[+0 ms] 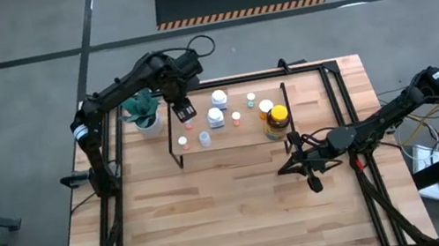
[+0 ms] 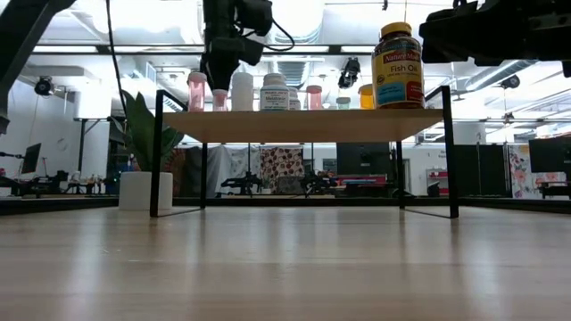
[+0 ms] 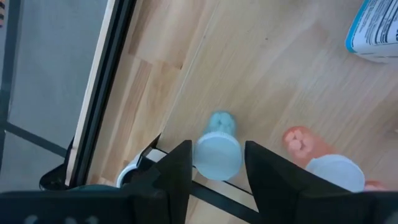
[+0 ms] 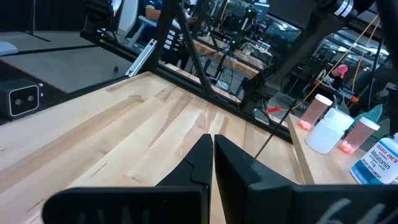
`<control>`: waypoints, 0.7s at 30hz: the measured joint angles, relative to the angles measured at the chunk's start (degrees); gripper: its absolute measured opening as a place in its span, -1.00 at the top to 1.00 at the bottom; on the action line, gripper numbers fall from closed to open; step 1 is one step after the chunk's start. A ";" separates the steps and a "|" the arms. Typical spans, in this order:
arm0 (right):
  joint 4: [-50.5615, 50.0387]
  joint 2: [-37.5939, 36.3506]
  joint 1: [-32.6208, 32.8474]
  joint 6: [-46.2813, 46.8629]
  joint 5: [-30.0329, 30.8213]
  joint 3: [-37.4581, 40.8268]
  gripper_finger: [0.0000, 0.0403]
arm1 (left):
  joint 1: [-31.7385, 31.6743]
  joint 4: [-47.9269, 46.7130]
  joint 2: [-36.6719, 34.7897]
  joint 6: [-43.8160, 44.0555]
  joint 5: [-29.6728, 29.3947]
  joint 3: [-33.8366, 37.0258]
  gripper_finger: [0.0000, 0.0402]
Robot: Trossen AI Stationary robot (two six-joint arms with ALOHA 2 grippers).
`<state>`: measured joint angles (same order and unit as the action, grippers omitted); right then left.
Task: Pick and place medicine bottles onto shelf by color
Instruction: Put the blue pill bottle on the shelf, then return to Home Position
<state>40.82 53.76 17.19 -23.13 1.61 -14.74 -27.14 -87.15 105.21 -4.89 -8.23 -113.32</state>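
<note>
Medicine bottles (image 1: 217,116), mostly tiny, stand on shelf (image 1: 244,133).

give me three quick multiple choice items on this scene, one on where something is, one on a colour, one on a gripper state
1. Where does the fish oil bottle stand?
A. on the shelf's end nearest the right arm
B. on the table under the shelf
C. beside the plant pot

2. What colour is the fish oil bottle's cap?
A. white
B. yellow
C. green

3. How are the right gripper's fingers?
A. wide open
B. shut on a bottle
C. shut, holding nothing

Answers:
1. A: the fish oil bottle sits at the shelf end by the right arm.
2. B: its cap looks yellow in the high view.
3. C: the right gripper shows its fingers pressed together with nothing between.
</note>
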 joint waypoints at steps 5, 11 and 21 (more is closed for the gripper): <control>0.00 0.00 0.00 0.06 0.00 0.01 0.96 | 0.26 0.03 0.00 0.00 0.00 0.02 0.35; 0.00 0.00 0.00 0.15 0.00 0.00 0.96 | 0.31 0.08 -0.13 0.04 0.00 -0.20 0.34; 0.11 -0.11 0.00 -0.02 -0.02 0.00 0.96 | 0.83 -0.45 -1.25 0.12 0.02 -0.18 0.34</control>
<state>40.93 53.65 17.19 -23.16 1.58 -14.74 -26.30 -87.60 103.96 -4.77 -8.21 -113.50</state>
